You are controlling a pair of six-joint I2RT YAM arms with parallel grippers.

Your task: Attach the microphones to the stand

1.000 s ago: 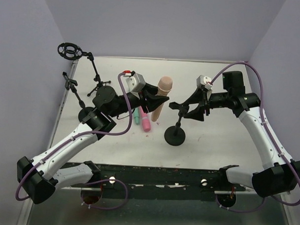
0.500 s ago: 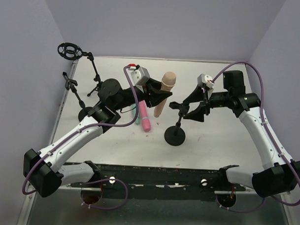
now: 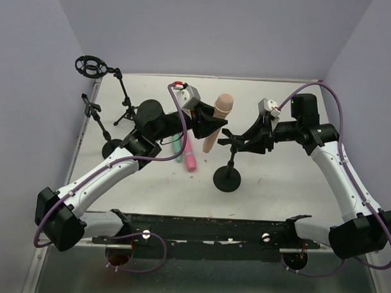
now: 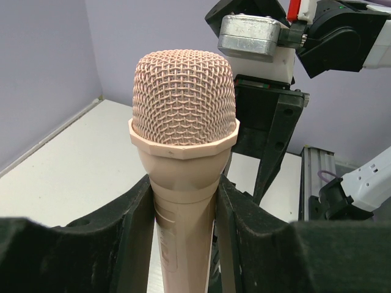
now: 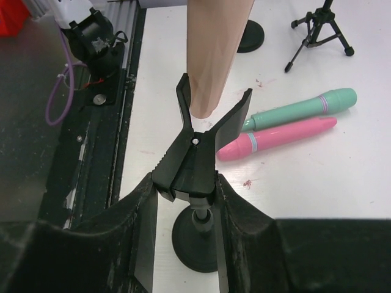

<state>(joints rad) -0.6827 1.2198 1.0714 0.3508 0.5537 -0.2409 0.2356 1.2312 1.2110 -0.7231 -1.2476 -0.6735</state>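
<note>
While pinched between the fingers of the left gripper (image 4: 183, 210), the peach microphone (image 4: 183, 122) is held mesh head up, its tapered tail just short of the spread prongs of the stand clip (image 5: 211, 125). The right gripper (image 5: 186, 201) squeezes that clip's rear. The teal microphone (image 5: 303, 107) and pink microphone (image 5: 278, 138) lie side by side on the tabletop (image 5: 342, 183).

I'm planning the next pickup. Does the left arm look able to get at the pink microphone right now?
Probably not yet: the left claw is shut on the peach microphone. The pink microphone lies uncovered beside the teal microphone, close by, so reach itself seems fine.
</note>
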